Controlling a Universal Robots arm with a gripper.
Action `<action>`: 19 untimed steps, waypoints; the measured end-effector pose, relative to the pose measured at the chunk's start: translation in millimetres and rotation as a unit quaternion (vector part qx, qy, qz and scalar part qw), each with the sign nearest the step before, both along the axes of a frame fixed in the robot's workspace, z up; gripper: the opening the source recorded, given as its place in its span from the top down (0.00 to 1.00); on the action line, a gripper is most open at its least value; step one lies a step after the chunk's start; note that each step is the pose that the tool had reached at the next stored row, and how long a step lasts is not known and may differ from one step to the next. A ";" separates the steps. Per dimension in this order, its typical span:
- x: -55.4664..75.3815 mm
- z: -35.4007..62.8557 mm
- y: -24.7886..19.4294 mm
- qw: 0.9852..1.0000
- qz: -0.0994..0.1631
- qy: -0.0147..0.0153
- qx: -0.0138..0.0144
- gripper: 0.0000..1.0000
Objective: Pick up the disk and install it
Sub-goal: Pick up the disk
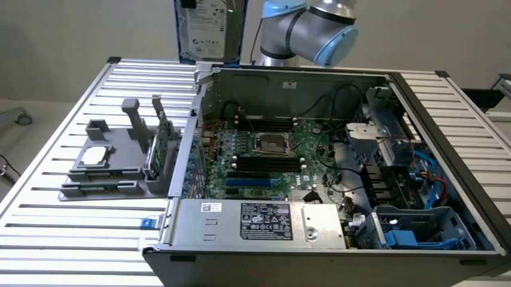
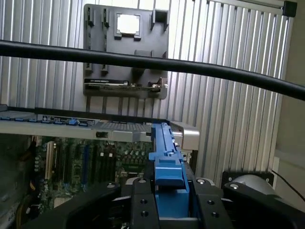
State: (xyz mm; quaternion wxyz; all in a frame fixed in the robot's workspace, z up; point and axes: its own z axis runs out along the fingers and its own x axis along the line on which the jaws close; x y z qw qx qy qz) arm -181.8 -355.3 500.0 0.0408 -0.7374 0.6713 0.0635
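Above the case (image 1: pixel 303 73), fingers (image 2: pixel 142 204) clamp the blue-framed disk (image 2: pixel 167 152).

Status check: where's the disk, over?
Copy: end effector shut on the disk. Disk aloft, clear of the open computer case, not installed. A black cable crosses the wrist view.

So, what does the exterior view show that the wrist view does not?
Exterior view: the white label face of the silver-grey disk in its blue plastic carrier, held aloft near the open case, and the blue plastic drive cage. Wrist view: that disk edge-on between the black jaws, and a black cable. Both: the grey plastic holder with its square silver chip, the green motherboard, the slatted metal table.
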 end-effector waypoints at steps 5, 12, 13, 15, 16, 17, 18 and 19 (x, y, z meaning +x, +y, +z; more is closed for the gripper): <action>15.6 0.8 -8.5 1.000 0.000 0.000 0.002 0.67; 37.5 1.5 -22.3 1.000 0.000 0.000 0.003 0.67; 40.7 1.6 -24.3 1.000 0.000 0.000 0.003 0.67; 47.6 1.7 -28.7 1.000 0.000 0.000 0.003 0.67; 51.0 1.7 -30.9 1.000 0.000 0.000 0.003 0.67; 54.2 1.7 -33.0 1.000 0.000 0.000 0.003 0.67; 57.5 1.8 -35.1 1.000 0.000 0.000 0.003 0.67; 60.7 1.7 -37.1 1.000 0.000 0.000 0.004 0.67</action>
